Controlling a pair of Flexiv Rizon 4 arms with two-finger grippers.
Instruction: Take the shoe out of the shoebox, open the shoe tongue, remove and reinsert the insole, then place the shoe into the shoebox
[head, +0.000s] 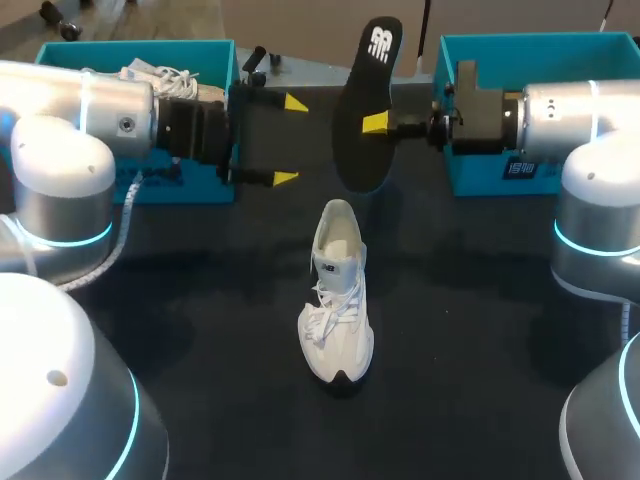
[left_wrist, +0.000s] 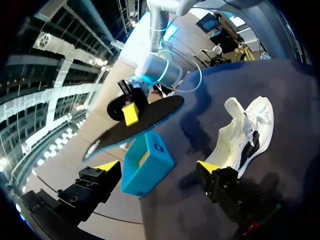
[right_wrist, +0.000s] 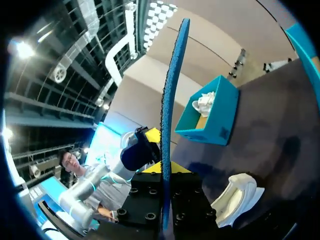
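The right gripper shows only one yellow tip in the head view, the other being hidden behind the insole. The right wrist view shows a tip at each face of the thin sheet, so the fingers are pinched onto it from both sides around its middle. The insole is a flat, elongated oval, dark and matte on the face turned to the head camera. Seen edge-on from the right wrist, it is a thin blue line with a rough, grainy rim. It hangs upright in the air between the two boxes, beyond the shoe's heel. The left gripper is spread wide and grips nothing, its tips pointing right toward the insole. The white shoe stands on its sole mid-table, outside either box, toe nearest, laces loose and tongue lifted. Its inside is white and plain to see. The teal left shoebox is partly covered by the left arm, and a second shoe shows over its rim. The teal right shoebox is half hidden by the right arm, its contents unseen. The table is dark, smooth and slightly glossy.
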